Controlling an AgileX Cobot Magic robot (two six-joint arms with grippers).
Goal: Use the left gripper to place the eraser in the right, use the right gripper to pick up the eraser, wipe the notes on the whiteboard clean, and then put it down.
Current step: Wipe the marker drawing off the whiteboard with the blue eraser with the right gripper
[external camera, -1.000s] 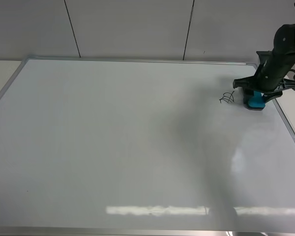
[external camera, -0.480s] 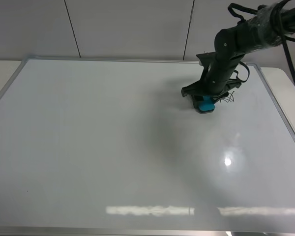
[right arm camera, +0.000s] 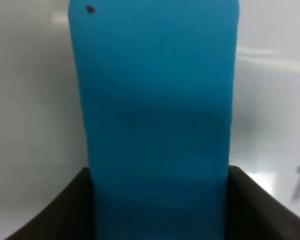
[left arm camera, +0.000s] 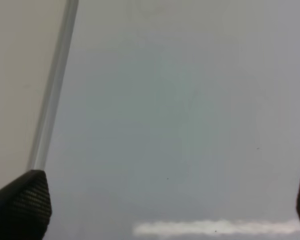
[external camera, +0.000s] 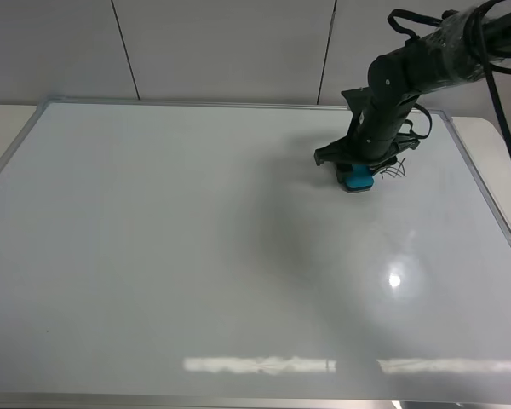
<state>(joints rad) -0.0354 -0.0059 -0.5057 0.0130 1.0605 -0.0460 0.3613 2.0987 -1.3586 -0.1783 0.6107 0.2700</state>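
Right gripper [external camera: 355, 175]: I see jaws clenching teal-blue block eraser [external camera: 356, 180].
Eraser: beside black scribbled notes [external camera: 395, 173] on glossy whiteboard [external camera: 196, 239].
Left gripper [left arm camera: 160, 205]: jaws released.

Notes [external camera: 395, 171]: from the high camera I catch only a few strokes, just beside the eraser [external camera: 356, 180] near the whiteboard [external camera: 153, 256]'s far right corner; they lie clear of the right gripper [external camera: 356, 172].
Eraser: largely covered by that gripper from above; on my right wrist camera it overruns the picture, blurred, its underside unseen.
Right fingers [right arm camera: 65, 212]: dark smears, cropped.
Left gripper [left arm camera: 162, 202]: outside the high view; I see only two pads [left arm camera: 20, 205], cropped, above the whiteboard's edge.
Whiteboard: both near corners cropped in the high view.
Frame [left arm camera: 52, 90]: out of focus on my left wrist camera.
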